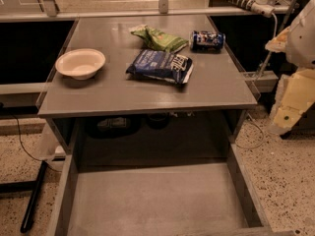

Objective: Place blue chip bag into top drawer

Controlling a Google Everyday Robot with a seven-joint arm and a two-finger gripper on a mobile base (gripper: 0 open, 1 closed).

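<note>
Blue chip bag lies on table (top drawer open); pincer right.

The crinkly foil chip bag is dark blue with white lettering; the worktop and wide shallow drawer tray are plain grey; the pincer at right is cream-yellow.

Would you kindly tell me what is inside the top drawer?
In the top drawer a bare grey floor shows, with a few dark items at its shadowed rear, under the table. The blue chip bag lies on the table, and the gripper hangs right of it.
</note>
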